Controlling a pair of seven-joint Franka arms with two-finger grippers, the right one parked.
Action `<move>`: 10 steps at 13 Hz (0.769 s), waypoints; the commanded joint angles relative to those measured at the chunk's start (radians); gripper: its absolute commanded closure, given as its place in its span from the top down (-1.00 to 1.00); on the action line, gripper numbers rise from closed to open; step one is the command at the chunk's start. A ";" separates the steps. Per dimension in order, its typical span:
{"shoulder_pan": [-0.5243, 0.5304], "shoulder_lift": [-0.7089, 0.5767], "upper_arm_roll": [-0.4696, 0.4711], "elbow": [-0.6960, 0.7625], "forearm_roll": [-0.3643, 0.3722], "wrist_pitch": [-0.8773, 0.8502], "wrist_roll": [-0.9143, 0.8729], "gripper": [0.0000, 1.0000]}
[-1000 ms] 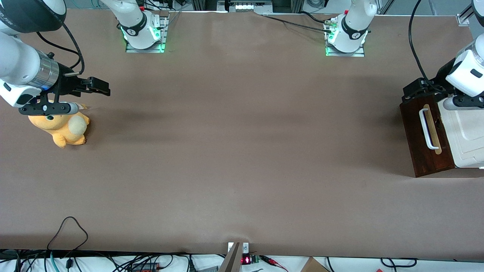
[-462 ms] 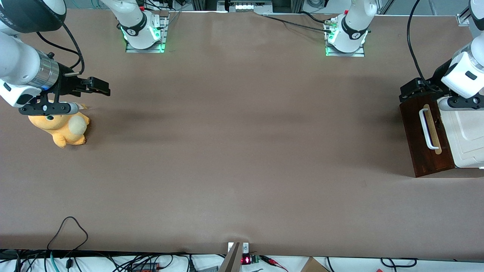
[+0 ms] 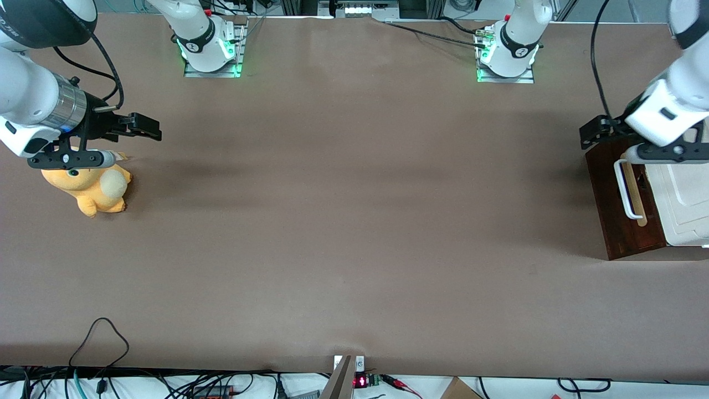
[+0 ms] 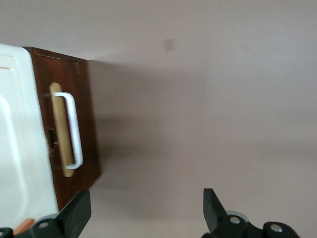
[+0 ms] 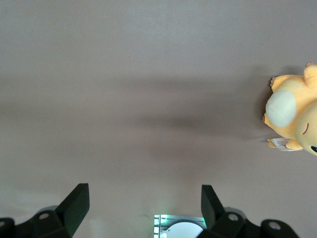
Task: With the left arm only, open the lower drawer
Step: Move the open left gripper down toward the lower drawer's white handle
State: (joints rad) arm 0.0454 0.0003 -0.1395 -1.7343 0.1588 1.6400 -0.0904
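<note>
Brown paper covers the table (image 3: 343, 221); the gripper (image 4: 144, 210) hangs spread wide above it near the drawer (image 3: 612, 191).

Front view looks steeply down over the table (image 3: 354, 221); left wrist view shares the lower drawer (image 3: 620, 210).

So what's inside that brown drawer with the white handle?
Its inside can't be seen. The lower drawer shows only its dark front and white handle, below the cream cabinet top. The open gripper hangs above bare table, touching nothing.
</note>
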 commanded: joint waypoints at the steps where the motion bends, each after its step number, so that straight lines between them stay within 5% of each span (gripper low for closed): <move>1: -0.007 0.053 -0.076 -0.049 0.190 -0.009 -0.159 1.00; 10: -0.039 0.271 -0.092 -0.396 0.857 0.101 -0.679 1.00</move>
State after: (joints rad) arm 0.0111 0.2449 -0.2316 -2.0766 0.8838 1.7296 -0.6923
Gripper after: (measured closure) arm 0.000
